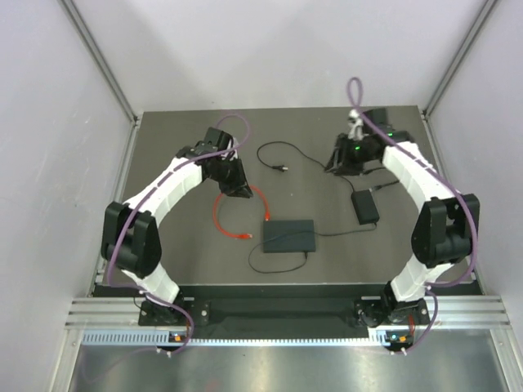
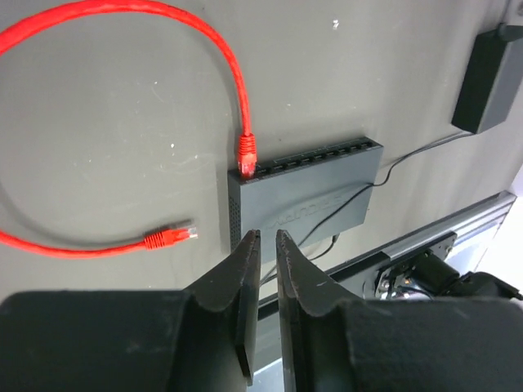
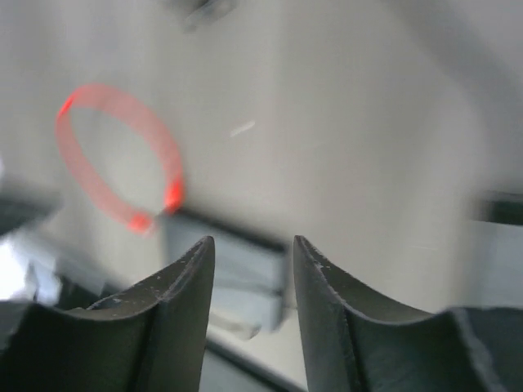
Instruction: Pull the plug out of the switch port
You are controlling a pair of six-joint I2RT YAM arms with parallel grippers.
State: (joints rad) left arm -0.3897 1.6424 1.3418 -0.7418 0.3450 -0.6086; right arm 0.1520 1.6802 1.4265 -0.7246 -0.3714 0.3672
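The switch (image 1: 288, 235) is a flat dark grey box near the table's middle front. A red cable (image 1: 219, 214) loops to its left. One red plug (image 2: 246, 155) sits in the end port at the switch's (image 2: 310, 192) left corner, and the other plug (image 2: 172, 237) lies loose on the table. My left gripper (image 1: 237, 186) hovers behind and left of the switch; in its wrist view the left gripper (image 2: 267, 237) is shut and empty, with a thin gap. My right gripper (image 1: 339, 163) is right of the middle, open and empty (image 3: 253, 245). Its view is blurred and shows the switch (image 3: 229, 261) faintly.
A black power-adapter brick (image 1: 365, 206) lies right of the switch, with a thin black lead running to it. Another black cable ends loose (image 1: 282, 169) between the arms. White walls enclose the table on three sides. A metal rail (image 1: 286, 314) runs along the front edge.
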